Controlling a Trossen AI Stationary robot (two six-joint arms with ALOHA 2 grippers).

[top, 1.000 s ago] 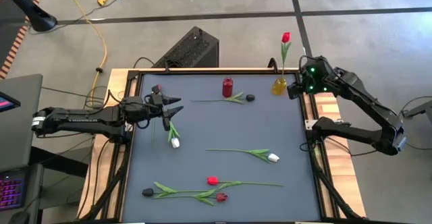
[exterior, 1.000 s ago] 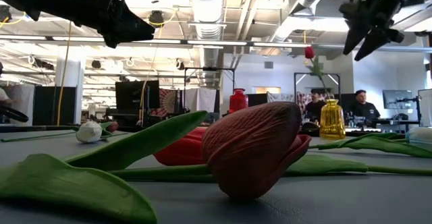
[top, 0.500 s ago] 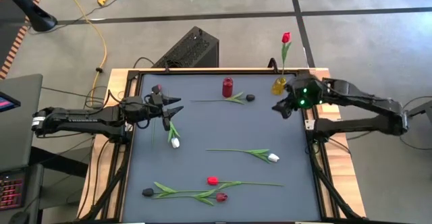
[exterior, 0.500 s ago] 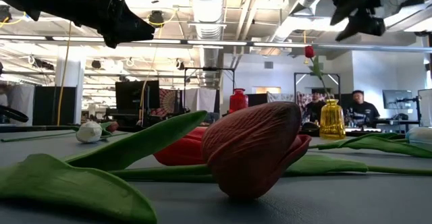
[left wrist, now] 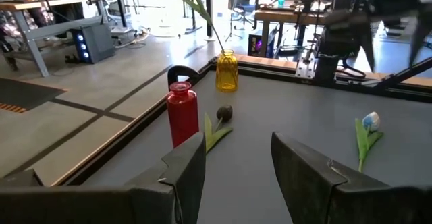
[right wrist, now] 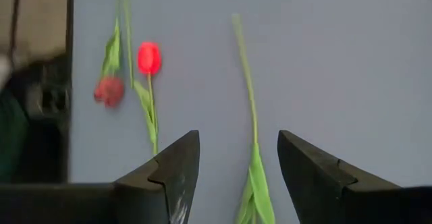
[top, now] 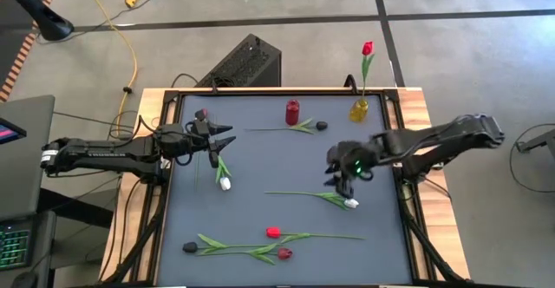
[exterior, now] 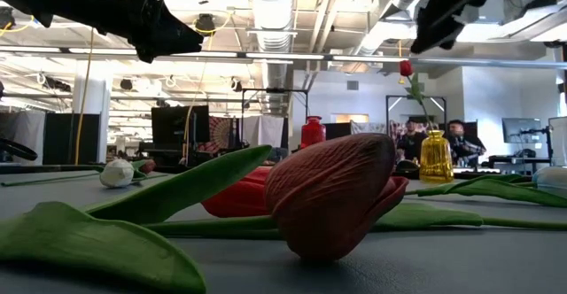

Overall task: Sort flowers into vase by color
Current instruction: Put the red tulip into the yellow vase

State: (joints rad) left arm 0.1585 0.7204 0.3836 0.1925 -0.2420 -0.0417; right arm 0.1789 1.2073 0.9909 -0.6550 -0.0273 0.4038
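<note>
At the near edge of the worktop (top: 260,162) three flowers lie in a loose bundle with stems crossing: a dark-headed tulip (top: 190,247), a bright red tulip (top: 273,232) and a maroon tulip (top: 284,254), whose big closed head fills the low view. They look unsorted, probably waiting their turn. Farther in, a white tulip (top: 350,203) lies flat with its thin green stem running toward the left arm's side, and the right gripper (top: 345,172) is passing above it, jaws apart with the stem and a leaf showing between them in the right wrist view; its motion suggests it is heading for the bright red tulip at the near edge. On the other side, the left gripper (top: 220,138) hovers with its jaws apart and holding nothing, while a second white tulip (top: 225,183) lies on the worktop just in front of it. Toward the far edge another dark-headed tulip (top: 321,126) lies beside a red vase (top: 292,112), which is empty. At the far corner on the right arm's side a yellow vase (top: 359,109) holds one red tulip (top: 367,49) upright, so red seems to belong there.
</note>
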